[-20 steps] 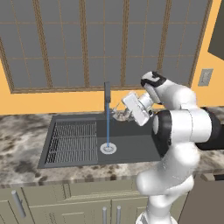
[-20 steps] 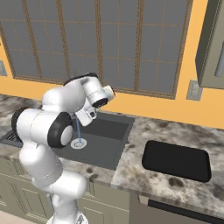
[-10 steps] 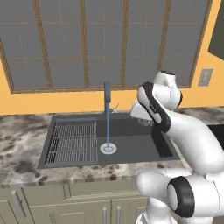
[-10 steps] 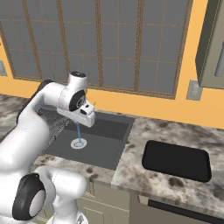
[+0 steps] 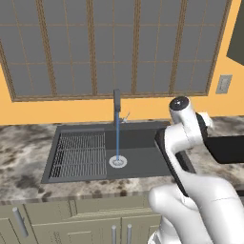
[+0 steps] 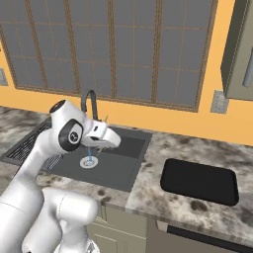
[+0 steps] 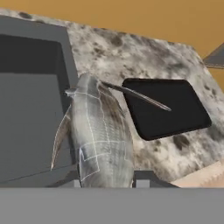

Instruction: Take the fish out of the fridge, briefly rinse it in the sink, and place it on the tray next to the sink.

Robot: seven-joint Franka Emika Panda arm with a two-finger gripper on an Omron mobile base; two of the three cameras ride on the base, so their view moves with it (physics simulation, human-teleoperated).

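Observation:
In the hand view, the silvery-grey fish (image 7: 98, 135) lies lengthwise between the fingers of my gripper (image 7: 107, 181), which is shut on it. Below it run the right rim of the dark sink (image 7: 30, 109) and the speckled counter. The black tray (image 7: 164, 107) lies just beyond on the right. In the right base view the gripper (image 6: 107, 139) hangs over the sink (image 6: 116, 168), near its right part, left of the tray (image 6: 197, 180). A thin blue stream runs from the faucet (image 5: 116, 102) down to the drain (image 5: 117, 162). The fridge is out of view.
A ribbed rack (image 5: 78, 155) takes up the sink's left part. Marbled counter (image 6: 153, 192) lies between sink and tray. A large window spans the wall behind, with a wall outlet (image 5: 223, 83) to its right. An upper cabinet (image 6: 239, 49) hangs at the far right.
The arm has swung to the right, carrying the fish from beside the faucet's stream toward the sink's right rim and the tray. The gripper stays shut.

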